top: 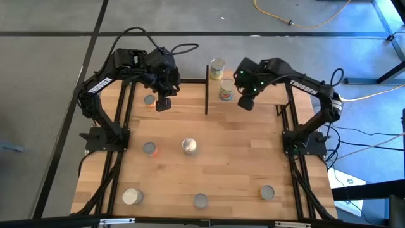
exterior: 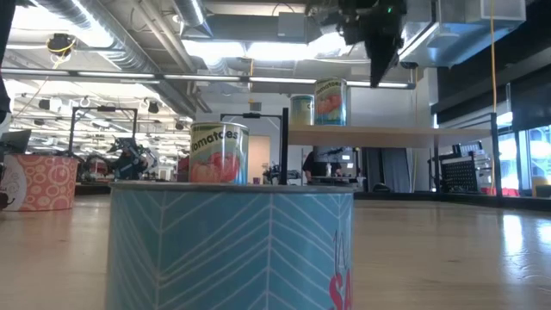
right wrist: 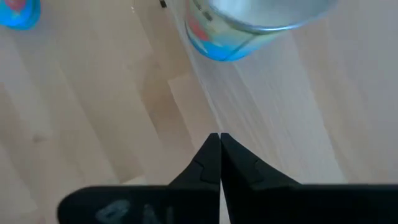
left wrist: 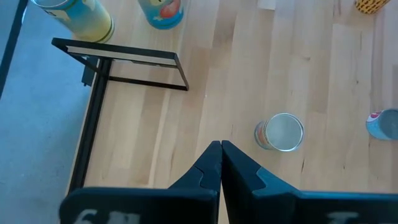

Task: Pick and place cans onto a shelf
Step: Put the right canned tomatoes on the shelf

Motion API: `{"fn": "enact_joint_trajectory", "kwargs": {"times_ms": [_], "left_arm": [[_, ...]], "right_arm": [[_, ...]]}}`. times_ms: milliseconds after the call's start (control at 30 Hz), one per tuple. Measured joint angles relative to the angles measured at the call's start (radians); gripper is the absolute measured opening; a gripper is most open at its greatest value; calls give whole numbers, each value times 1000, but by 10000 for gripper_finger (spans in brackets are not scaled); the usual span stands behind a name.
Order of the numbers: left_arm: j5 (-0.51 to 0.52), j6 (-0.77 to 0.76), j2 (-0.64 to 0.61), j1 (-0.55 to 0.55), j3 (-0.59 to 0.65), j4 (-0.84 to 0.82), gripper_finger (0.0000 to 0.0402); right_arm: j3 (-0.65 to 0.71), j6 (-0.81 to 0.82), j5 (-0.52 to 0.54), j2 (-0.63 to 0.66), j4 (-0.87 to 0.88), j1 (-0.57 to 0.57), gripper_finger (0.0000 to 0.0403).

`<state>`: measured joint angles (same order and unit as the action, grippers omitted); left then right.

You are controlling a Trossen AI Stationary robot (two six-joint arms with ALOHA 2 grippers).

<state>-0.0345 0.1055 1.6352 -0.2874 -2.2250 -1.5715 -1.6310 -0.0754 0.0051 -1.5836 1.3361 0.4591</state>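
Blocking low view: teal can [exterior: 231, 248] | shelf [exterior: 387, 135] part-hidden | right claw [top: 244, 102] closed

In the low view a blue can [exterior: 231, 248] fills the foreground, cut off by the bottom edge and hiding the lower part of the tomato can [exterior: 218, 153] behind it. In the right wrist view a can [right wrist: 258, 25] is cut off by the edge and blurred. In the high view, the labels of the front cans [top: 200, 201] are too small to read.

Overhead view slanting down, low view level across tabletop, wrist views close above table [top: 240, 158]
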Motion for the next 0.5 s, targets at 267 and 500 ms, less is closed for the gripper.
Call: {"fn": "enact_joint_trajectory", "kwargs": {"times_ms": [267, 500], "left_arm": [[0, -23, 0, 0, 0, 1, 0], [1, -27, 0, 0, 0, 1, 0]], "right_arm": [[100, -66, 69, -3, -131, 2, 3], [101, -136, 87, -3, -228, 3, 3]]}}
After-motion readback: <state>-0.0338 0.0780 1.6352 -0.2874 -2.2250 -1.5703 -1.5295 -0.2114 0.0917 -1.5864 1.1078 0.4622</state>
